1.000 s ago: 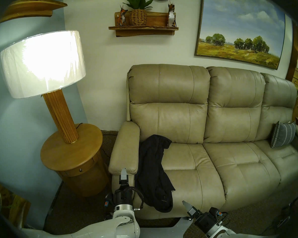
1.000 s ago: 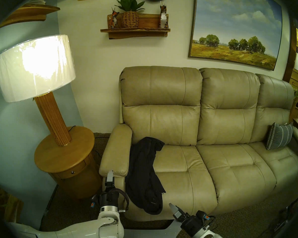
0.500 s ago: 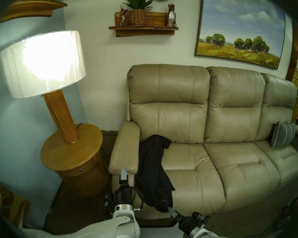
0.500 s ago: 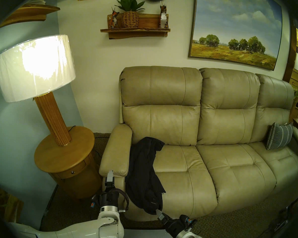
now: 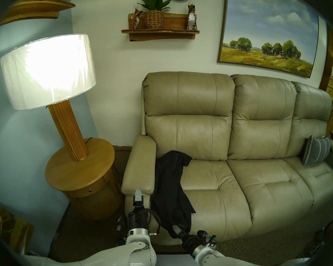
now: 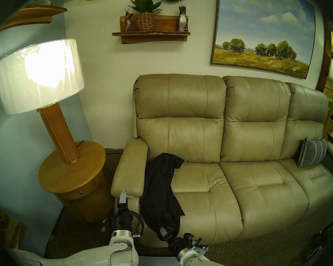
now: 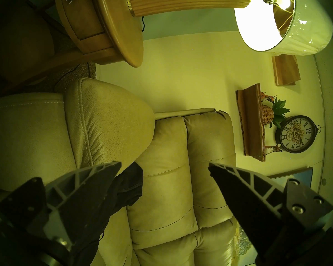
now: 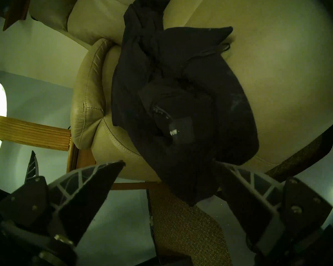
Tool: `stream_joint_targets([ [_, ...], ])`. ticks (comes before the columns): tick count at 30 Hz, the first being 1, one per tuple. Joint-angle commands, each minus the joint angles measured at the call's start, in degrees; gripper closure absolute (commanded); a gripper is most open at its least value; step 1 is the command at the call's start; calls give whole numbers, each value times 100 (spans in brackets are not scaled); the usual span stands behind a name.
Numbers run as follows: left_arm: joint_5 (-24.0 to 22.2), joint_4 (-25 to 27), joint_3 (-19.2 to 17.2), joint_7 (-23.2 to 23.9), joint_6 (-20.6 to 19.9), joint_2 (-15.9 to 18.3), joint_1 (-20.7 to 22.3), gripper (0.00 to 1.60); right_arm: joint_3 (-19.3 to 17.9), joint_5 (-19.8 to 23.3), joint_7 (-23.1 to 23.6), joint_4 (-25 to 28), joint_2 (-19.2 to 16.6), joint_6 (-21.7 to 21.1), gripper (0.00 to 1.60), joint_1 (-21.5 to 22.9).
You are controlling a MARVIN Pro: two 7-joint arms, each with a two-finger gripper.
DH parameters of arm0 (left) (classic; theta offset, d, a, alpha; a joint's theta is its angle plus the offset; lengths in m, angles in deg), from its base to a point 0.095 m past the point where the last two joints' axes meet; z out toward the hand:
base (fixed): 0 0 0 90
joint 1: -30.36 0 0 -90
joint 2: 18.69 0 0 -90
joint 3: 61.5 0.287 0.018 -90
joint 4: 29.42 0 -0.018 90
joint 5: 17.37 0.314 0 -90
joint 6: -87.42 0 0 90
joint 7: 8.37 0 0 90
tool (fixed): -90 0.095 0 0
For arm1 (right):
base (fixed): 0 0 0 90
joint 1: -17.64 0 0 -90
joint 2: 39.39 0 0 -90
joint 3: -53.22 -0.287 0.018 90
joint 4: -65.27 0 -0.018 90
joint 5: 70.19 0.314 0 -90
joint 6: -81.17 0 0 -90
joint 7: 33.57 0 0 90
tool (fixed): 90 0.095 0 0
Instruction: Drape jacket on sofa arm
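Now, right end effector [image 8: 171, 183]: fingers spread wide apart, lowered to the hanging lower hem of the jacket [image 5: 171, 192]; the hem droops into the gap between them, and one finger [image 8: 244, 185] touches or sits just behind the cloth, nothing clamped.
Right end effector, head views: low at the sofa front [image 6: 164, 233], its tip against the bottom fold of the black cloth.
Left end effector [image 7: 164, 164]: fingers wide apart, holding nothing; it points up at the rounded front of the sofa arm [image 5: 140, 169], just below the front edge [image 5: 138, 195].
Jacket: a crumpled black strip on the leftmost seat cushion, pressed against the inner side of the sofa arm, running from the backrest crease over the seat front and hanging down the sofa face; a tiny pale logo [image 8: 173, 132] shows near the hem.
Sofa arm: beige leather, its flat top bare, none of the jacket lying over it.
Sofa [image 5: 238, 125]: three seats, with a grey striped pillow [image 5: 315, 152] at the far end.
Side table [image 5: 79, 175]: round wooden surface left of the sofa arm, carrying a lit lamp [image 5: 46, 71].
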Motion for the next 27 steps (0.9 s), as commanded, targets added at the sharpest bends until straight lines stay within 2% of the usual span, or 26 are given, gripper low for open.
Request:
stream_joint_targets([
  [1, 24, 44, -4, 40, 1, -1, 7, 0, 62, 297, -339, -283, 671, 228, 0, 447],
  [7, 27, 46, -6, 43, 0, 0, 5, 0, 7, 602, -623, -704, 1027, 416, 0, 602],
  [10, 28, 47, -7, 43, 0, 0, 5, 0, -68, 625, -646, -943, 1250, 474, 0, 717],
  [13, 28, 45, -6, 39, 0, -1, 6, 0, -114, 549, -479, -687, 1243, 688, 0, 744],
  [14, 28, 44, -5, 37, 0, -2, 7, 0, -121, 495, -419, -591, 1241, 786, 83, 751],
  [15, 27, 41, -4, 34, 0, -3, 8, 0, -124, 445, -318, -438, 1215, 823, 93, 769],
  [16, 30, 53, -2, 30, -13, 24, 7, 0, -132, 428, -266, -329, 1178, 823, 114, 804],
  [18, 31, 55, -1, 25, -22, 43, 8, 0, -147, 359, -110, -183, 1179, 893, 146, 920],
  [20, 33, 57, 0, 21, -31, 65, 7, 0, -149, 249, 53, -53, 1186, 951, 160, 1048],
  [27, 3, 145, -137, 78, 31, 269, -84, 0, -129, -234, 401, 450, 1092, 1142, 160, 1442],
])
